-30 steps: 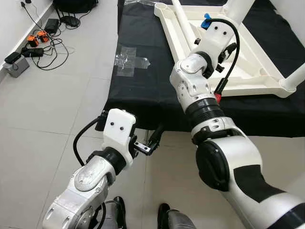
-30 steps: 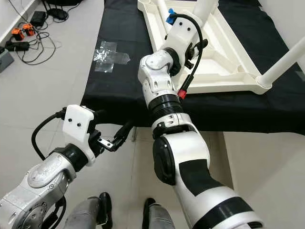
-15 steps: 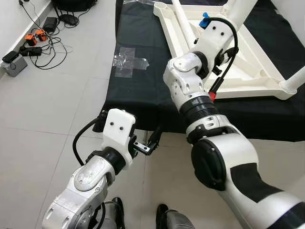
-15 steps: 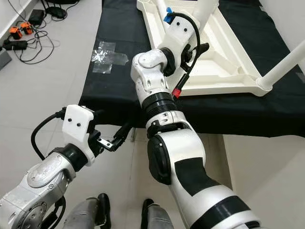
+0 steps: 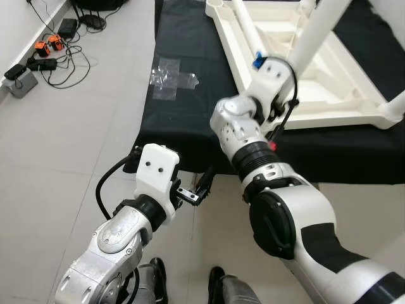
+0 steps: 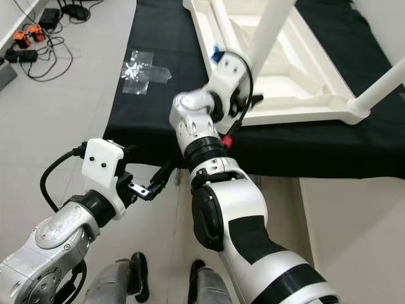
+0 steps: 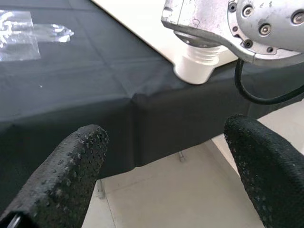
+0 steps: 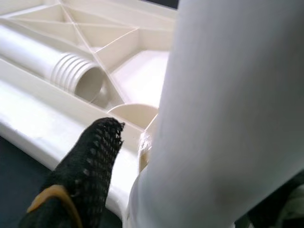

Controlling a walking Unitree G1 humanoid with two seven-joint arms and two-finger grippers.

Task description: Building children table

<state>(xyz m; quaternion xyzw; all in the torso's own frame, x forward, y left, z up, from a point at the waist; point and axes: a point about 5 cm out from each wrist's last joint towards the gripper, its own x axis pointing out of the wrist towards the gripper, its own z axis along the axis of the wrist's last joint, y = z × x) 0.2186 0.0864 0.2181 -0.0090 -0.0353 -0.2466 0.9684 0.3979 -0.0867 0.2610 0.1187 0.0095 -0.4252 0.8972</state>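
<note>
The white children's table point(image 5: 329, 95) lay upside down on a black cloth point(image 5: 190, 107) spread over a low platform, and the right gripper point(image 8: 137, 156) was open around one white table leg point(image 5: 313, 41), which rose tilted from the near corner socket of the upturned top (a black finger point(image 8: 90, 166) stood clear of the leg's side in the right wrist view). The left gripper point(image 5: 201, 189) hovered low in front of the cloth's draped front edge with its fingers spread wide and nothing between them. A patch of clear tape point(image 5: 172, 71) lay on the cloth's left side, and cables with chargers point(image 5: 44, 54) sat on the tiled floor point(image 5: 57, 139) far to the left.
</note>
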